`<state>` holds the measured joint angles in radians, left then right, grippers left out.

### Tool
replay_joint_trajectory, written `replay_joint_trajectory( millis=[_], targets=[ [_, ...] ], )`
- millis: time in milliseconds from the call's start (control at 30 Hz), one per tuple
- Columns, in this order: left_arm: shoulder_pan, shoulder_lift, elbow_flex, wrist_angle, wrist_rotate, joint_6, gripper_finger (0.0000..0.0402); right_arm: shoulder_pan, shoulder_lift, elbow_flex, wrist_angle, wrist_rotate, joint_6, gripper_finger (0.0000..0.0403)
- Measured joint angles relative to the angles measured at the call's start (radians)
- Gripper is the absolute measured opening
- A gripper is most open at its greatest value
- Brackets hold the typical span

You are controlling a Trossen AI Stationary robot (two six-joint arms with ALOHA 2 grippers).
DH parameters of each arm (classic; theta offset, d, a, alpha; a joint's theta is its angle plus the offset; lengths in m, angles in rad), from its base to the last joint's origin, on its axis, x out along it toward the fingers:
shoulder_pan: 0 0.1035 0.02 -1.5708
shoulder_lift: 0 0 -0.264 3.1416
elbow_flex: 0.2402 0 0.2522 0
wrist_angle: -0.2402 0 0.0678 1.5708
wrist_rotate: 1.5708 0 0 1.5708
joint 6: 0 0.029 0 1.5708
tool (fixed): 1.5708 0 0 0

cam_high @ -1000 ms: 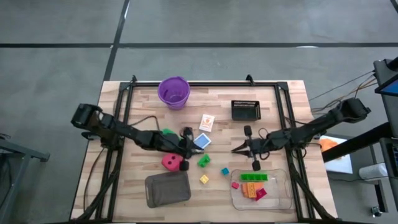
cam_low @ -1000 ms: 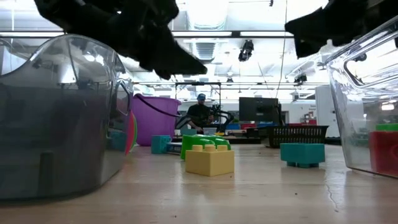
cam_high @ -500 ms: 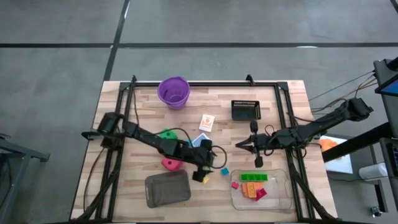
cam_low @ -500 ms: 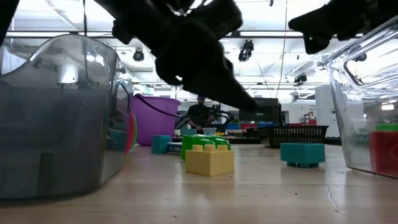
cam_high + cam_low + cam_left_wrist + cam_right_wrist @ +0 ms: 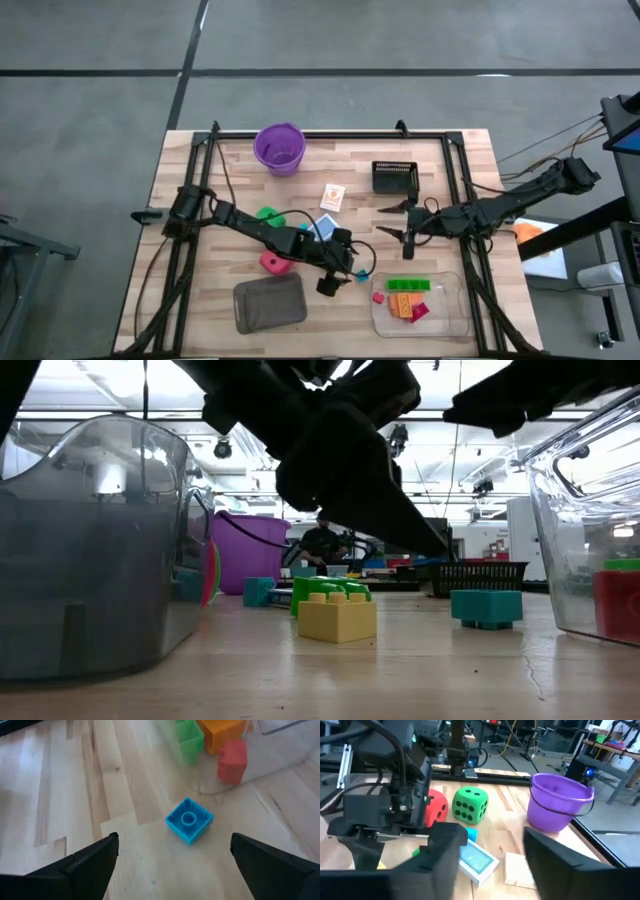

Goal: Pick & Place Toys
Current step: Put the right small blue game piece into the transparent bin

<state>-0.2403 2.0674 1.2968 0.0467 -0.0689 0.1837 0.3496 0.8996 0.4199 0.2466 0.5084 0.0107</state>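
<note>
In the left wrist view a small blue brick (image 5: pixel 189 820) lies upside down on the wood, beside the clear tray (image 5: pixel 280 750). My left gripper (image 5: pixel 175 840) hangs open above it, one finger to each side, touching nothing. A yellow brick (image 5: pixel 337 620) and a green brick (image 5: pixel 330 591) stand on the table near the blue brick (image 5: pixel 486 607). The green die (image 5: pixel 266 214), the red die (image 5: pixel 272 263) and two cards (image 5: pixel 332 197) (image 5: pixel 322 228) lie farther left. My right gripper (image 5: pixel 392 221) hovers open and holds nothing, far of the clear tray (image 5: pixel 455 318).
The clear tray holds green (image 5: pixel 407 285), orange (image 5: pixel 403 305) and red (image 5: pixel 419 312) bricks; a red brick (image 5: pixel 378 297) lies at its left wall. A grey tray (image 5: pixel 269 303) stands near the front, a purple cup (image 5: pixel 279 147) and a black basket (image 5: pixel 394 176) at the back.
My left gripper has swept from beside the cards and dice toward the table's right and near edges, ending low over the bricks next to the clear tray. My right gripper has opened and drifted a little toward the far edge.
</note>
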Motion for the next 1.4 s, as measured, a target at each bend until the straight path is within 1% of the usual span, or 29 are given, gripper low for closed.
replay_joint_trajectory(
  millis=[100, 200, 267, 333, 400, 633, 800, 867, 1000, 1067, 1133, 1200, 1400],
  targets=[
    [-0.002, 0.000, 0.000, 0.007, 0.009, 0.000, 0.0388, 0.000, 0.021, 0.037, -0.041, 0.000, -0.003, 0.0289],
    [-0.007, 0.000, 0.000, 0.020, 0.013, -0.005, 0.0388, 0.000, 0.044, 0.070, -0.084, 0.000, -0.002, 0.0348],
    [-0.009, 0.007, 0.001, 0.045, 0.028, -0.018, 0.0388, 0.001, 0.060, 0.080, -0.099, 0.000, 0.005, 0.0378],
    [-0.009, 0.013, 0.002, 0.047, 0.037, -0.043, 0.0388, 0.001, 0.079, 0.086, -0.098, 0.000, 0.013, 0.0394],
    [-0.009, 0.031, 0.002, 0.060, 0.037, -0.074, 0.0388, 0.000, 0.095, 0.087, -0.099, 0.000, 0.021, 0.0393],
    [-0.009, 0.057, 0.002, 0.091, 0.009, -0.206, 0.0388, 0.000, 0.129, 0.085, -0.097, 0.003, 0.053, 0.0366],
    [-0.007, 0.058, 0.002, 0.116, -0.009, -0.243, 0.0388, 0.000, 0.135, 0.085, -0.098, 0.010, 0.054, 0.0363],
    [-0.009, 0.080, 0.027, 0.114, -0.002, -0.251, 0.0388, -0.001, 0.133, 0.085, -0.099, 0.013, 0.054, 0.0362],
    [-0.016, 0.146, 0.101, 0.065, 0.018, -0.268, 0.0388, -0.001, 0.123, 0.085, -0.101, 0.018, 0.054, 0.0362],
    [-0.020, 0.176, 0.148, -0.017, 0.018, -0.268, 0.0388, -0.001, 0.116, 0.083, -0.102, 0.019, 0.055, 0.0362],
    [-0.020, 0.206, 0.202, -0.063, 0.013, -0.268, 0.0388, -0.001, 0.107, 0.083, -0.118, 0.019, 0.062, 0.0362],
    [-0.020, 0.222, 0.235, -0.126, -0.011, -0.272, 0.0388, 0.000, 0.106, 0.083, -0.119, 0.019, 0.065, 0.0362],
    [-0.018, 0.233, 0.248, -0.126, -0.047, -0.297, 0.0385, 0.000, 0.111, 0.083, -0.139, 0.019, 0.070, 0.0362]
  ],
)
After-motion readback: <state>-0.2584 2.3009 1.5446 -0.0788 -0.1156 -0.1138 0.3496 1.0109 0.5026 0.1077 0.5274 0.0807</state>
